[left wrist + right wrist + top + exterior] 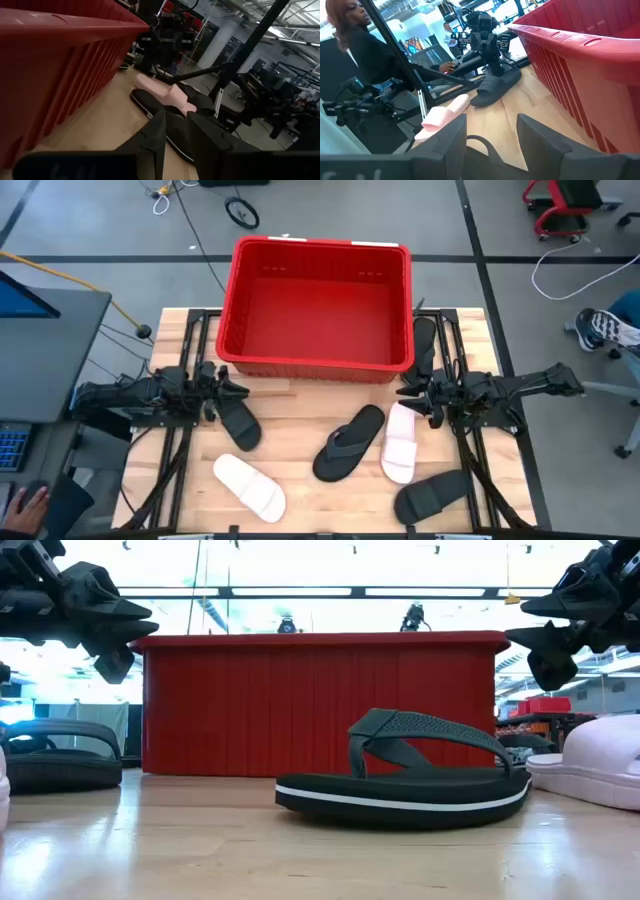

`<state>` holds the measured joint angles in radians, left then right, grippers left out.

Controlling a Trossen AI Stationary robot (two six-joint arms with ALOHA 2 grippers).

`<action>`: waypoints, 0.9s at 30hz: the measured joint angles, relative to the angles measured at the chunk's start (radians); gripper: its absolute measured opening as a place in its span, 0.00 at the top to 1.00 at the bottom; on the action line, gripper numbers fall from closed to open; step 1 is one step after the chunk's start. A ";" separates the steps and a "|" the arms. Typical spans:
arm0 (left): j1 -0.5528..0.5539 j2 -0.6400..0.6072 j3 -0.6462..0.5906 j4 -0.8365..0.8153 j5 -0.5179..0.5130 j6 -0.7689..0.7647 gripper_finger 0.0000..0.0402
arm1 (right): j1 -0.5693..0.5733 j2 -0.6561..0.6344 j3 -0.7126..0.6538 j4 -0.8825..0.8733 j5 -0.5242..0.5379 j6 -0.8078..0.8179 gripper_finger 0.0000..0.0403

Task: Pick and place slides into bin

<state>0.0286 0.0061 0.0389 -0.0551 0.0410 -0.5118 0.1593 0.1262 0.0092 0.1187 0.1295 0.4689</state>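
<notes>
red bin sat at the table's far edge, nothing in it. six slides lay outside it: a black flip-flop mid-table, a pale pink slide just beside it, a black slide near the front right, a white slide at front left, another black slide under the left arm's reach, and a second flip-flop squeezed between the bin and the right rail. left gripper hovered high above the black slide on its side, fingers apart, holding nothing. right gripper hung near the pink slide's heel, fingers likewise apart and bare. step in hand, by my reading: the first pick, not yet begun. next move likely calls for one gripper to drop over a strap, close, then lift clear of the bin's tall rim. a person sat beyond the left side.
</notes>
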 joint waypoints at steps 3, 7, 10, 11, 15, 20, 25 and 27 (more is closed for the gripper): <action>0.000 0.000 0.000 0.000 0.000 0.000 0.80 | 0.000 0.000 0.000 0.000 0.000 0.000 0.55; 0.000 0.000 0.000 0.000 0.000 0.000 0.79 | 0.000 0.000 0.000 0.000 0.000 0.000 0.55; 0.000 0.000 0.000 0.000 0.000 0.000 0.78 | 0.000 0.000 0.000 0.000 0.000 0.000 0.55; 0.000 0.000 0.000 0.000 0.000 0.000 0.78 | 0.000 0.000 0.000 0.000 0.000 0.000 0.55; 0.000 0.000 0.000 0.000 0.000 0.000 0.78 | 0.000 0.000 0.000 0.000 0.000 0.000 0.55; 0.000 0.000 0.000 0.000 0.000 0.000 0.79 | 0.000 0.000 0.000 0.000 0.000 0.000 0.55; 0.000 0.000 0.000 0.000 0.000 0.000 0.80 | 0.000 0.000 0.000 0.000 0.000 0.000 0.55; 0.000 0.000 0.000 0.000 0.000 0.000 0.79 | 0.000 0.000 0.000 0.000 0.000 0.000 0.55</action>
<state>0.0285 0.0060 0.0388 -0.0549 0.0407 -0.5121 0.1595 0.1263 0.0092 0.1188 0.1295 0.4690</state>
